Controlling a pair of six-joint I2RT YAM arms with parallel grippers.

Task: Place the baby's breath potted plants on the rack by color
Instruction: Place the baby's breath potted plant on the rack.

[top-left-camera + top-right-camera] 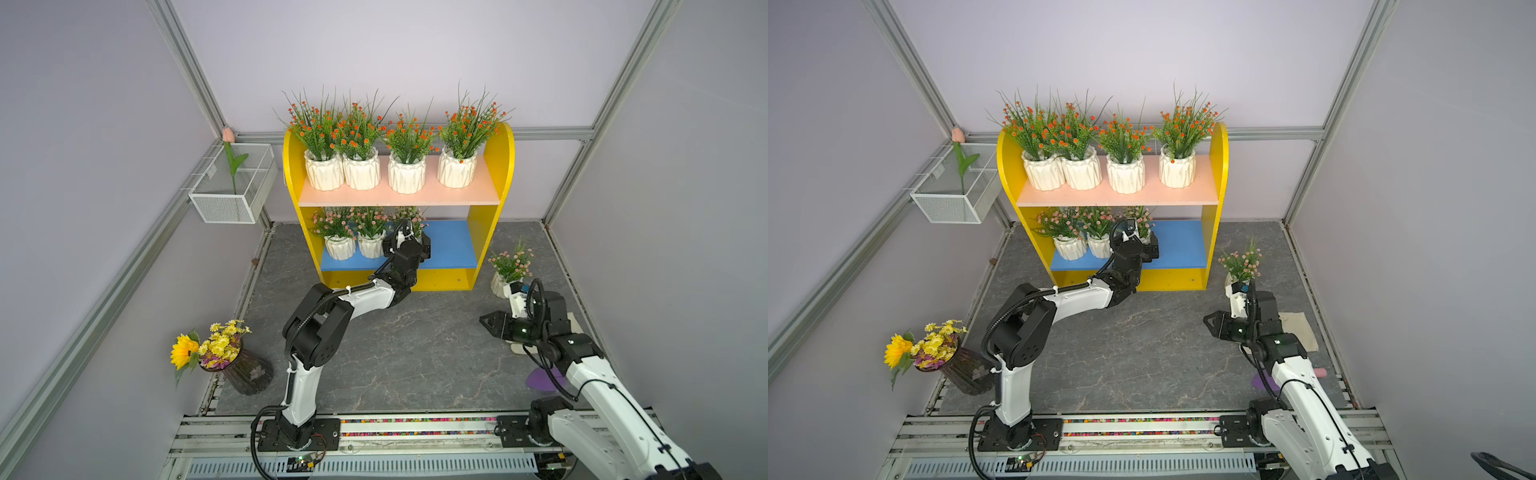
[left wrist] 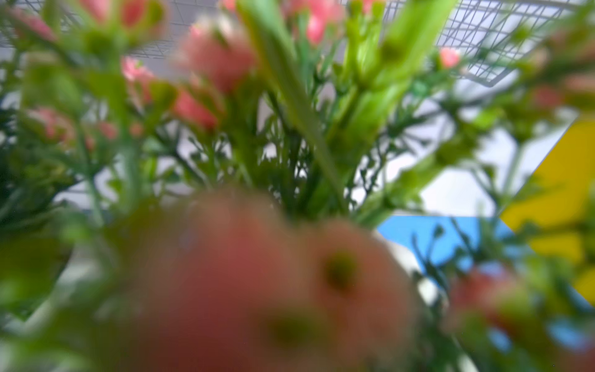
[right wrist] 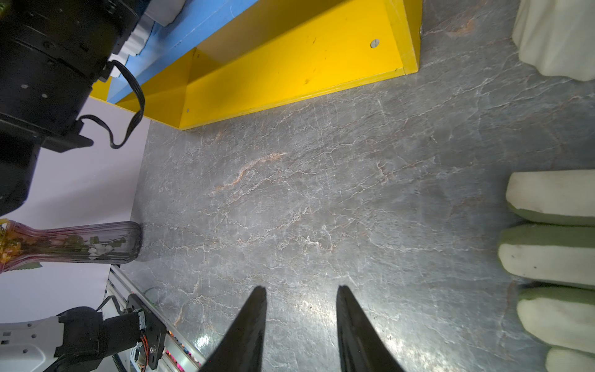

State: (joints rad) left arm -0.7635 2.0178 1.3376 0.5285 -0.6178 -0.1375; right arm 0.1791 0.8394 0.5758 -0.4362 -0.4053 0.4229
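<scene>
The rack (image 1: 500, 166) carries several orange baby's breath potted plants (image 1: 406, 172) on its peach upper board. Two pink ones (image 1: 340, 246) stand at the left of the blue lower board (image 1: 451, 245). My left gripper (image 1: 406, 237) reaches into that shelf, jaws spread wide either side of a third pink plant (image 1: 412, 217) whose pot it hides. Blurred pink blossoms (image 2: 225, 273) fill the left wrist view and cover the jaws. Another pink plant (image 1: 511, 264) stands on the floor right of the rack. My right gripper (image 3: 301, 290) hovers open and empty nearby, pointing left.
A white wire basket (image 1: 232, 199) with a tulip hangs on the left wall. A dark vase of sunflower and daisies (image 1: 247, 372) stands front left. A cream lobed cloth item (image 3: 553, 257) and a purple piece (image 1: 540, 380) lie by the right arm.
</scene>
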